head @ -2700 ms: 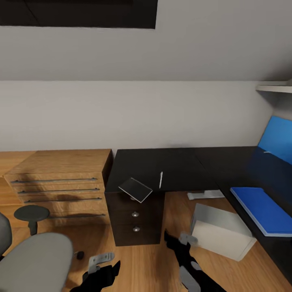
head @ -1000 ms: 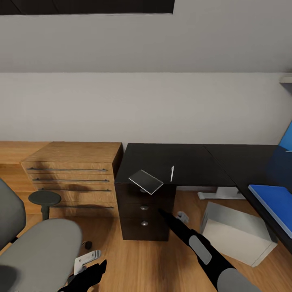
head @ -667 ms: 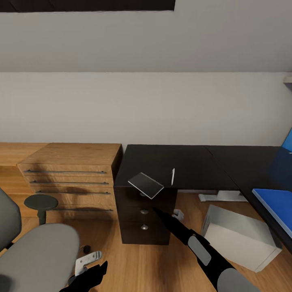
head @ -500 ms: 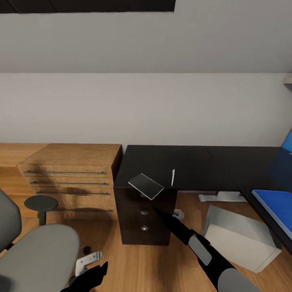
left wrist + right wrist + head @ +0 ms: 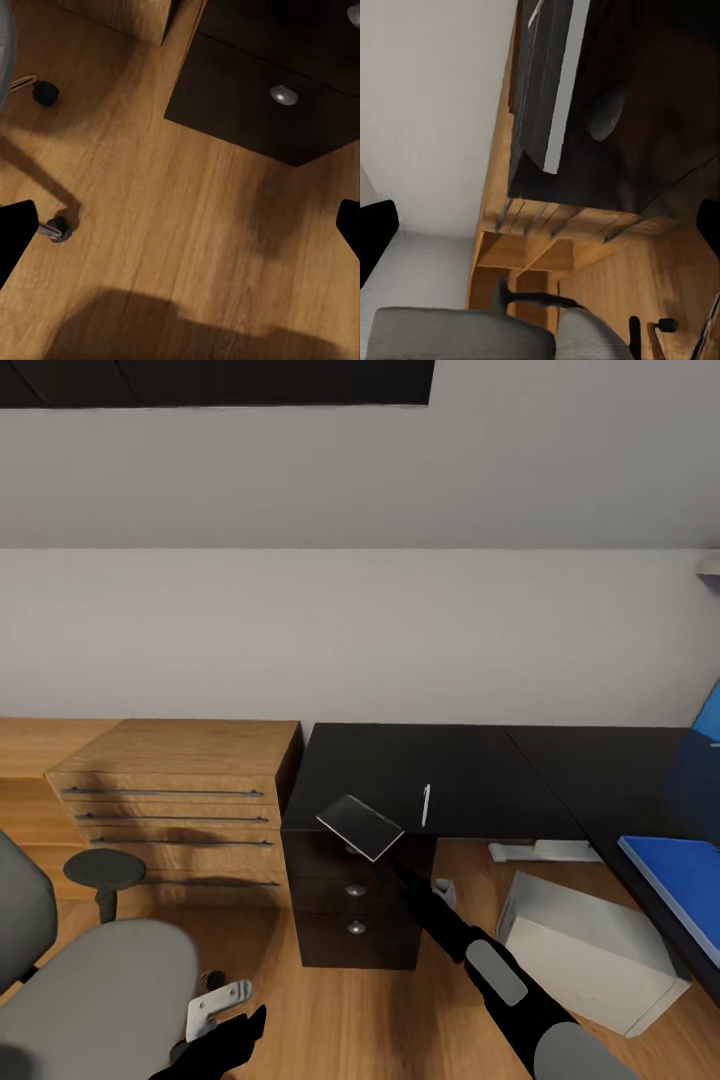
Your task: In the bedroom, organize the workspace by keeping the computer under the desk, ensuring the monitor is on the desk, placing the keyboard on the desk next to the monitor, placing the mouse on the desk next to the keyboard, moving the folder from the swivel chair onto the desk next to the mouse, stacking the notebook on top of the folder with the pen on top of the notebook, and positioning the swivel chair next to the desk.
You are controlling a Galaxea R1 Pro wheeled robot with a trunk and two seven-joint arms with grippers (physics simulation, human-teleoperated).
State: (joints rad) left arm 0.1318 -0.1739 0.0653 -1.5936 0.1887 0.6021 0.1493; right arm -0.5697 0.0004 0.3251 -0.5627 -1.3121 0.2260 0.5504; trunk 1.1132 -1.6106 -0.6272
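Observation:
A thin grey notebook (image 5: 360, 826) lies at the front corner of the dark desk (image 5: 470, 770), jutting over the edge; its pale edge (image 5: 562, 82) shows close in the right wrist view. A white pen (image 5: 426, 805) lies on the desk just right of it. My right gripper (image 5: 393, 868) is open, stretched out just below and in front of the notebook's overhanging corner, holding nothing. The blue folder (image 5: 680, 890) lies on the desk's right wing, below the blue monitor (image 5: 712, 712). The white computer (image 5: 590, 950) sits on the floor under the desk. My left gripper (image 5: 215, 1045) hangs low and open beside the grey swivel chair (image 5: 90, 980).
A dark drawer unit with round knobs (image 5: 356, 890) stands under the desk corner. A wooden dresser (image 5: 170, 800) stands left of it, with the swivel chair's dark armrest in front. A flat white object (image 5: 545, 850) lies on the floor under the desk. Chair castors (image 5: 56, 229) rest on the wood floor.
My right arm has reached forward and up, from low over the floor to just under the notebook's corner. The camera has moved closer and shifted; the left gripper stays low.

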